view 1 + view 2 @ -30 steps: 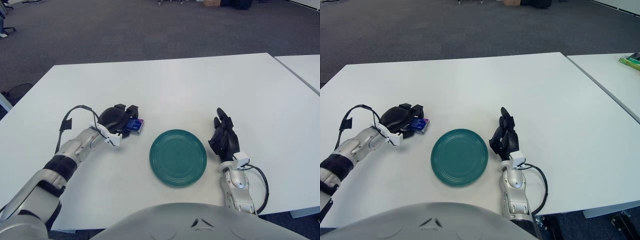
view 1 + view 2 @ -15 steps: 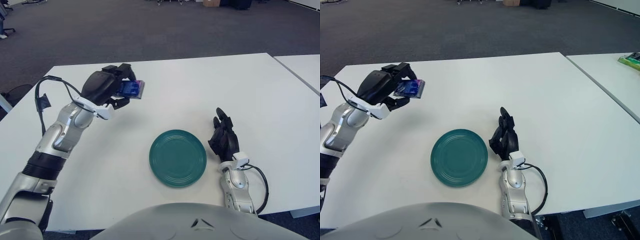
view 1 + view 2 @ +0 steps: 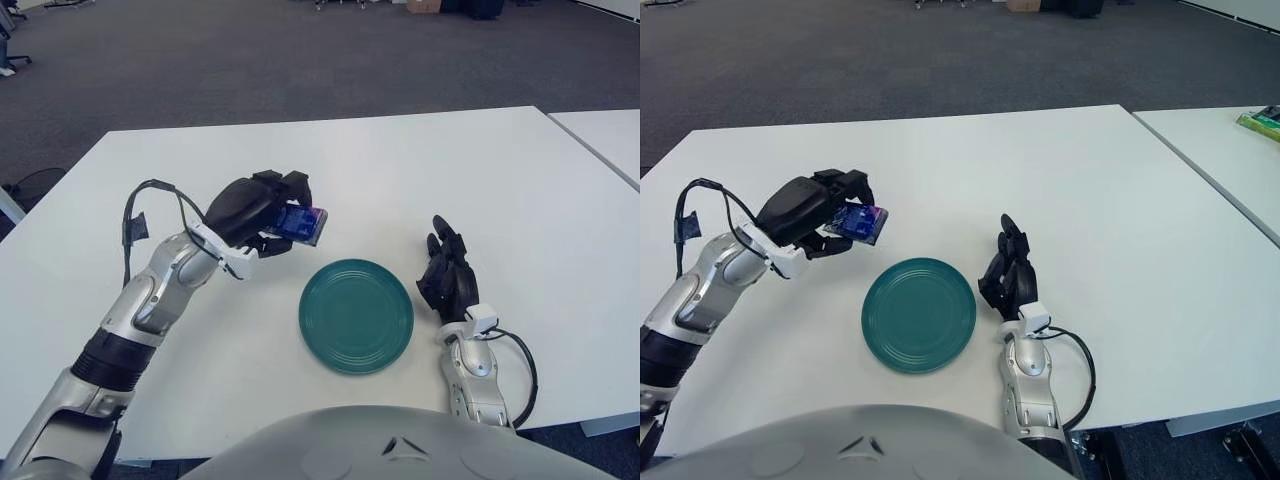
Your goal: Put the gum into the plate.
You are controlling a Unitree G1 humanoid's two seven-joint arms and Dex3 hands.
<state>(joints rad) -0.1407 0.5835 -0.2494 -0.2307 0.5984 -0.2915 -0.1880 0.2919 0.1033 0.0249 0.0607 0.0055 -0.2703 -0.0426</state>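
Left hand (image 3: 262, 208) is clenched around the blue gum (image 3: 303, 224), carrying it in the air just left of the green plate (image 3: 356, 315). Transport step: next it needs a short swing right, then release. Right hand (image 3: 447, 276) shows idle beside the plate's right edge.

A white tabletop (image 3: 360, 160) fills most of the view, with grey carpet floor (image 3: 250, 60) beyond its far edge. A round teal plate (image 3: 356, 315) lies flat on it, close to the near edge, toward six o'clock from the tabletop's middle. At three o'clock from the plate, just beside it, shows the right hand (image 3: 447, 281). A second white tabletop (image 3: 1230, 150) stands apart at the right, carrying a green item (image 3: 1260, 121) at its far right edge.
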